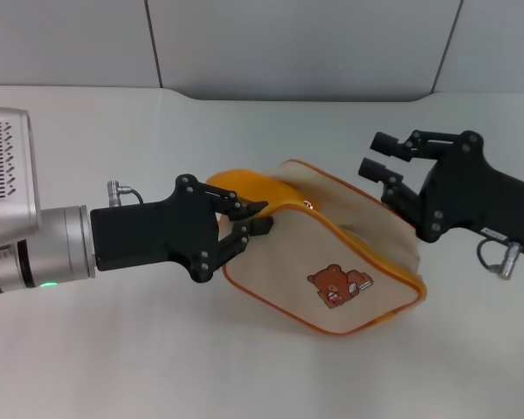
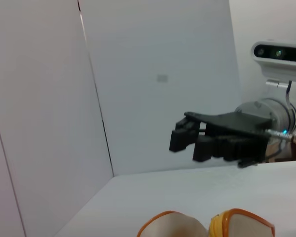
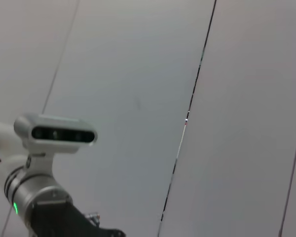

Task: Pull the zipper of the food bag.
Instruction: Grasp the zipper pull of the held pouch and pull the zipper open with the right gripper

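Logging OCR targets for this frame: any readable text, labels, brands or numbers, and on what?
None readable in any view.
food bag: only a brown cartoon bear print, no lettering; the small mark beside the bear is too small to read.
left gripper, right gripper: plain black, no markings.
Wall plate in the left wrist view: blank or too blurred.

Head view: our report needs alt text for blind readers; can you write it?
The left gripper pinches the orange end of a beige food bag on a white table; the right gripper hovers open beside its far end.
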